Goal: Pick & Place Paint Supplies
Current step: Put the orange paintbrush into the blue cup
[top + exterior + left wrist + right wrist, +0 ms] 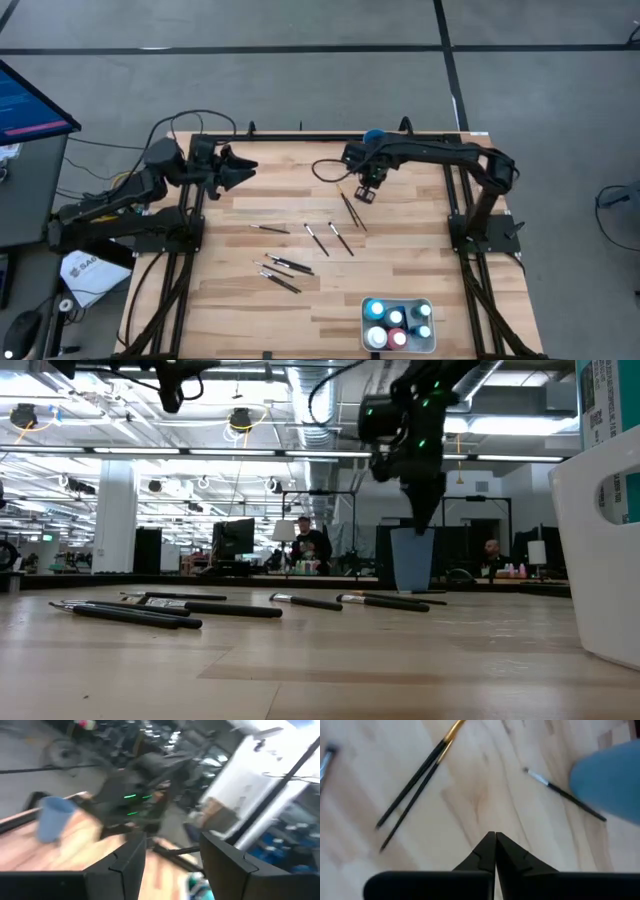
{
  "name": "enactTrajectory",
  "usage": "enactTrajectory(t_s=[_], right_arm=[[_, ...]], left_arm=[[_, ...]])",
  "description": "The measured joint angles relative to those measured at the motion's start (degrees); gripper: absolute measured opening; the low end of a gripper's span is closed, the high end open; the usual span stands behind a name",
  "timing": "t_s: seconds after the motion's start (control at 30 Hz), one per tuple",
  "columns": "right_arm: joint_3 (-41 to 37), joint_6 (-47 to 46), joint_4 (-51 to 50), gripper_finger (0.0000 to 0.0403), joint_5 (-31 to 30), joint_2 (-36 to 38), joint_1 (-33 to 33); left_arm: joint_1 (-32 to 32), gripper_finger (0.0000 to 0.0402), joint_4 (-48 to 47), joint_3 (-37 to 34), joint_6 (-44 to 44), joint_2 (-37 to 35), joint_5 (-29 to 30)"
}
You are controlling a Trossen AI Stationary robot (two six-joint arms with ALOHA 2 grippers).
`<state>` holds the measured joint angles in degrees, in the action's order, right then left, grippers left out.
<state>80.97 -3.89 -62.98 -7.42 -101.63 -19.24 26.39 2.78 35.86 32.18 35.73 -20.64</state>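
Several thin dark paintbrushes point(300, 250) lie flat and scattered on the wooden table; in the low view the paintbrushes point(310, 601) lie in a row. My right gripper point(367, 193) hangs shut above the table, just near of the blue cup point(373, 137). In its wrist view my right gripper point(495, 837) holds nothing, with a pair of brushes point(412, 782) and a single brush point(565, 794) on the wood below. Paint bottles point(397, 322) stand in the white tray point(364, 308). My left gripper point(238, 170) hovers open by the far left edge, and shows open in its wrist view point(172, 851).
The blue cup point(412, 560) stands upright near the table's far edge. The white tray point(600, 560) sits near the near right edge. A monitor point(30, 100) and cables lie off the table's left side. People sit in the room beyond the table point(310, 545).
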Motion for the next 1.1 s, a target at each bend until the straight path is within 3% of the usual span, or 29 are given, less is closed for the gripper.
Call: enactTrajectory(t_s=[0.1,0.3,0.47,0.57,0.67,0.8,0.9,1.1], right_arm=[[0.0,0.0,-5.5,0.0001,0.1,4.2,0.9],[0.0,-5.6,-8.2,0.0,-0.1,14.6,1.7],[0.0,-9.2,-8.4,0.0,-0.1,20.8,1.6],[0.0,-10.8,-8.5,0.0,-0.2,24.5,1.6],[0.0,-12.4,-8.5,0.0,-0.2,26.8,1.6],[0.0,-13.2,-9.0,0.0,-0.2,29.0,1.6],[0.0,-13.7,-9.9,0.0,-0.2,29.9,1.6],[0.0,-13.8,-10.9,0.0,-0.2,30.7,1.7]], left_arm=[[0.0,0.0139,-2.2,0.0,-0.6,2.2,2.9],[0.0,0.0015,-0.2,0.0,-0.2,13.6,3.3],[-0.8,0.0002,3.2,3.9,2.7,27.0,4.4],[-2.4,0.0001,3.2,9.3,1.1,35.1,5.0],[-4.3,0.0001,3.4,14.8,-2.6,42.0,9.2],[-6.1,0.001,3.3,21.1,-13.7,49.0,13.1],[-7.4,0.004,3.8,24.9,-20.9,53.2,13.8],[-9.7,0.0136,5.7,29.3,-23.3,61.5,15.2]])
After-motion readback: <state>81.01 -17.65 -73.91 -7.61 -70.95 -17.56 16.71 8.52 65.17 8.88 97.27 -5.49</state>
